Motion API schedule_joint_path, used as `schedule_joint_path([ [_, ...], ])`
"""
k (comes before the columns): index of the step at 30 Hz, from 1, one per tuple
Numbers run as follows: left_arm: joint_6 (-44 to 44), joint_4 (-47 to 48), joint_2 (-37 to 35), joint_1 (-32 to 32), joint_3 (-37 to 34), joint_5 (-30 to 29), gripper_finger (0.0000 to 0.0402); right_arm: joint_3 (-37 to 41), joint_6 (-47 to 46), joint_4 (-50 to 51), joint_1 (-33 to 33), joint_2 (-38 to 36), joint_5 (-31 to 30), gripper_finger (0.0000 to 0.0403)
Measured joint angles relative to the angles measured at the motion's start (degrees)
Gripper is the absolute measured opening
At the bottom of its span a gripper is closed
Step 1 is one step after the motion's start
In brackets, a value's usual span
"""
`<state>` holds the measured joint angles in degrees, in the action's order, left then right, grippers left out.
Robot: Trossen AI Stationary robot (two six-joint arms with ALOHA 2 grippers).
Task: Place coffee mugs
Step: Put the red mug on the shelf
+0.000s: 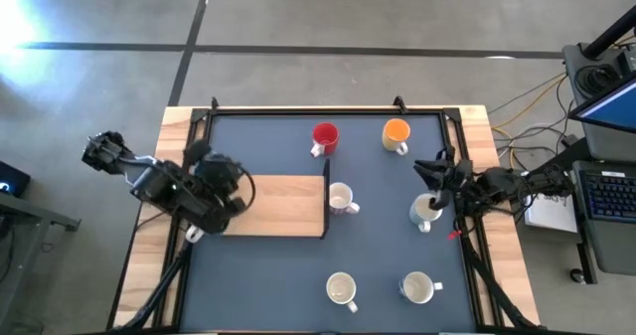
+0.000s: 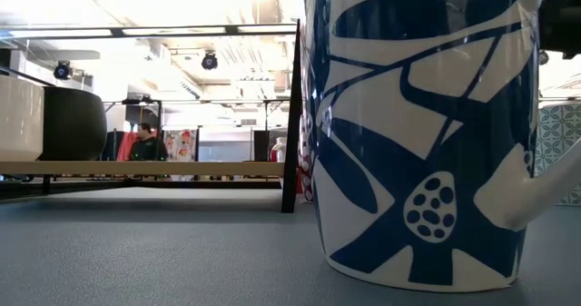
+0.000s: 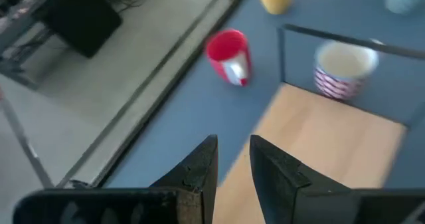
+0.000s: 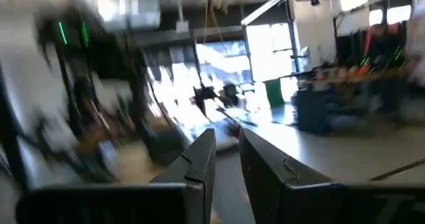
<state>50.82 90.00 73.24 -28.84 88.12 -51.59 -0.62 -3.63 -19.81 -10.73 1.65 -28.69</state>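
Left hand (image 1: 204,198): over the near-left end of the wooden board (image 1: 283,206), about 9 o'clock on the worktop (image 1: 268,275). In its wrist view the two dark fingers (image 3: 199,167) stand a narrow gap apart with nothing between them. It carries no mug, so I judge it is between placements.

Right hand (image 1: 437,176): at the 3 o'clock edge of the worktop, just beside a cream mug (image 1: 425,212). Its wrist view looks out into the room, fingers slightly apart and empty. Whether it touches the mug I cannot tell.

Wooden board: lies left of centre, with a thin dark upright plate (image 1: 327,198) at its right end. It likely serves as the spot where mugs are to be set.

Striped mug (image 1: 341,199): just past that plate, toward 3 o'clock from the board, not on the wood.

Red mug (image 1: 325,136) and orange mug (image 1: 397,133): side by side toward 12 o'clock, upright, well apart from both hands.

Two white mugs (image 1: 342,290) and (image 1: 417,288): upright toward 6 o'clock, untouched.

Blue-patterned mug (image 2: 427,133): fills the low view, standing on the grey surface right before that camera.

Progress: only two mugs sit on the board, so most of the task looks undone.
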Motion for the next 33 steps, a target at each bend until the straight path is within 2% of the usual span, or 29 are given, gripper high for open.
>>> schedule_joint_path([
  [3,-1.88,0.00,-2.06,3.20,-0.03,-0.40,0.0071,0.00,-8.59,-6.25,0.32,0.00,-0.36,0.0059],
  [6,-5.28,0.04,-4.63,6.44,-0.03,-0.45,0.0071,0.00,-8.71,-10.66,0.68,0.00,-1.55,0.0059],
  [12,-11.93,-0.74,-9.75,12.51,-0.09,-0.70,0.0071,0.00,-12.81,-12.65,2.09,1.48,-3.30,0.0059],
  [18,-20.47,-5.95,-13.49,17.75,-0.12,-0.98,0.0071,-0.62,-12.90,-18.23,4.51,8.62,-1.92,0.0059],
  [22,-25.26,-13.85,-14.78,19.86,-0.12,-1.45,0.0071,-5.42,-8.98,-21.39,6.15,17.24,3.52,0.0059],
  [26,-28.44,-20.04,-15.31,20.13,-0.14,-1.43,0.0071,-12.58,-4.42,-20.94,7.39,26.68,2.98,0.0059],
  [30,-27.69,-21.78,-15.14,20.13,-0.06,-1.45,0.0071,-19.83,-3.83,-18.93,7.66,32.95,-1.77,0.0059],
  [33,-24.71,-21.90,-14.73,20.11,-0.05,-1.43,0.0071,-25.34,-2.71,-10.53,7.72,34.72,-5.24,0.0059],
])
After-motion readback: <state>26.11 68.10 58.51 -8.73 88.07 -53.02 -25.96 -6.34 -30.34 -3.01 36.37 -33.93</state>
